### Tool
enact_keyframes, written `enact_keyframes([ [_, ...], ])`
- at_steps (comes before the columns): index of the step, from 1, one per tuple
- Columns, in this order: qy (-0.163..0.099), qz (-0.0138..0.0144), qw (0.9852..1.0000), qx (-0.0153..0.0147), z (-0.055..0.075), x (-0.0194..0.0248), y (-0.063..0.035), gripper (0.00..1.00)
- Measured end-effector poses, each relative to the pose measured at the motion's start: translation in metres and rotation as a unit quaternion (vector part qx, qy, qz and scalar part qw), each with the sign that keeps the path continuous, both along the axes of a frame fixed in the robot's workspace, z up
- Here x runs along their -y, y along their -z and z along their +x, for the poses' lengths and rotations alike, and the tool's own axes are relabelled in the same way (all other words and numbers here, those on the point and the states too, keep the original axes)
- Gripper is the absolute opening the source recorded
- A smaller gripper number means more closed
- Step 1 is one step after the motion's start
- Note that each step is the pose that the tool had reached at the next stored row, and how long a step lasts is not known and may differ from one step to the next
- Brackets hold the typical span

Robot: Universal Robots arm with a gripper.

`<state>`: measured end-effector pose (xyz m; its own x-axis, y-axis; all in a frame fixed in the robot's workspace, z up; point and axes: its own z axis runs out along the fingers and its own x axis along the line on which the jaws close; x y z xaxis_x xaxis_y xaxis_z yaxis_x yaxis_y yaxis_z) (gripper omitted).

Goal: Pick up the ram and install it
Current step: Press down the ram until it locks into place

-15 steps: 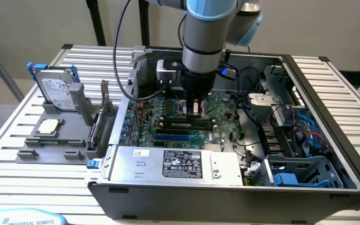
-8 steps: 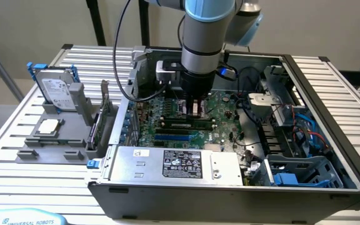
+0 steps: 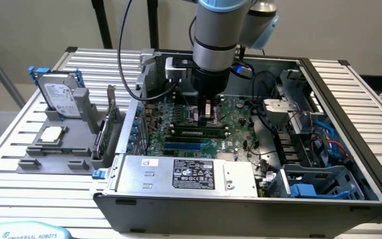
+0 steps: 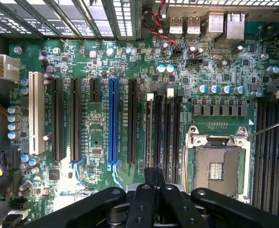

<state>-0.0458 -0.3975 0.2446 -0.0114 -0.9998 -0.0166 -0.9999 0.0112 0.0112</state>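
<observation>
1 ram [image 3: 197,133] stick sits seated in its motherboard [image 4: 130,71] slot; the gripper [image 3: 208,117] hangs above it, fingers pressed together, empty, likely for pressing down.

We see the computer case [image 3: 244,199] on the desk [image 3: 18,184], the motherboard [image 3: 198,124] inside it, the power supply [image 3: 184,174] nearest us, and a hard drive [image 3: 61,97] at the exterior view's left.

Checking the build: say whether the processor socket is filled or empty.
Empty: the processor socket shows its bare contact field, no chip seated.
</observation>
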Motion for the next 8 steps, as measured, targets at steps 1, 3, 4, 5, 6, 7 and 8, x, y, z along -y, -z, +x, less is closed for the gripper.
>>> enact_keyframes([
  [1,0.000,0.0000,1.0000,0.0000,0.0000,0.0000,0.0000,0.11],
  [3,0.000,-0.0001,1.0000,-0.0001,0.0000,0.0000,-0.0001,0.11],
  [4,0.000,-0.0001,1.0000,-0.0001,0.0000,0.0000,-0.0001,0.11],
  [5,0.000,-0.0001,1.0000,-0.0001,0.0000,0.0000,-0.0001,0.11],
  [6,0.000,-0.0001,1.0000,-0.0001,0.0000,0.0000,-0.0001,0.11],
  [7,0.000,-0.0001,1.0000,-0.0001,0.0000,0.0000,-0.0001,0.11],
  [8,0.000,-0.0001,1.0000,-0.0001,0.0000,0.0000,-0.0001,0.11],
])
